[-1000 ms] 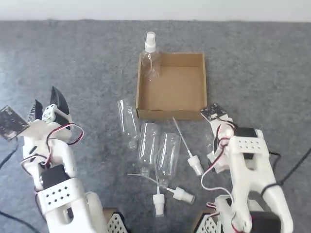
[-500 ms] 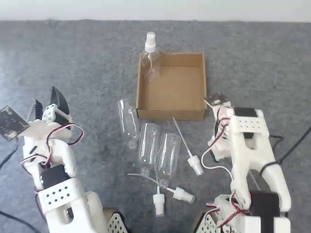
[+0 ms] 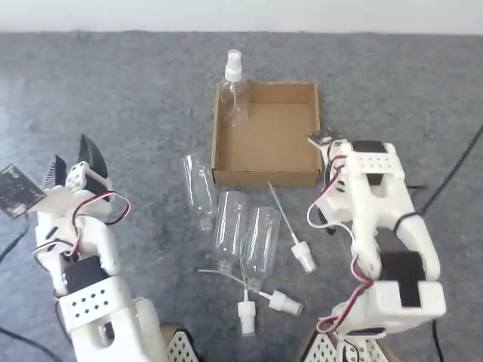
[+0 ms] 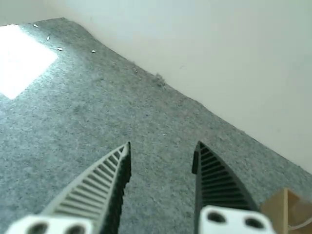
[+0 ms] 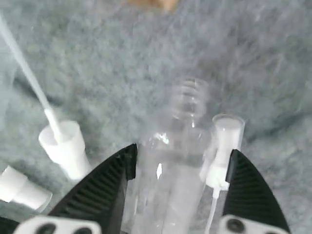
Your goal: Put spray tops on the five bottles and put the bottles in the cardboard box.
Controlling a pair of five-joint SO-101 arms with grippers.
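Grey felt covers the table (image 3: 136,83), with a pale wall along its far edge. At the lower left of the high view the left hand (image 3: 72,154) is lifted off the surface, fingers spread apart with nothing between them. Its own camera looks out over bare felt and wall, so it seems parked out of the way rather than working. In the middle of the frame three open bottles (image 3: 229,226) lie on their sides close together, necks toward the bottom of the frame, probably laid flat so they cannot topple. Above them sits the cardboard box (image 3: 266,178). A finished bottle (image 3: 234,90) with its top on stands upright in the box's upper left corner, tucked there, I judge, to leave room for the rest. Below the box three loose spray tops (image 3: 281,302) lie near the bottles' necks, handy for fitting. At the right of the frame the right arm (image 3: 373,204) bends down just beside the box's lower right corner. Its wrist camera shows the right hand (image 5: 183,153) spread apart, its fingers bracketing a fifth bottle (image 5: 180,141) lying on the felt and another spray top (image 5: 222,141) just beside it. Nothing is clamped, so this looks like lining up for a pick.
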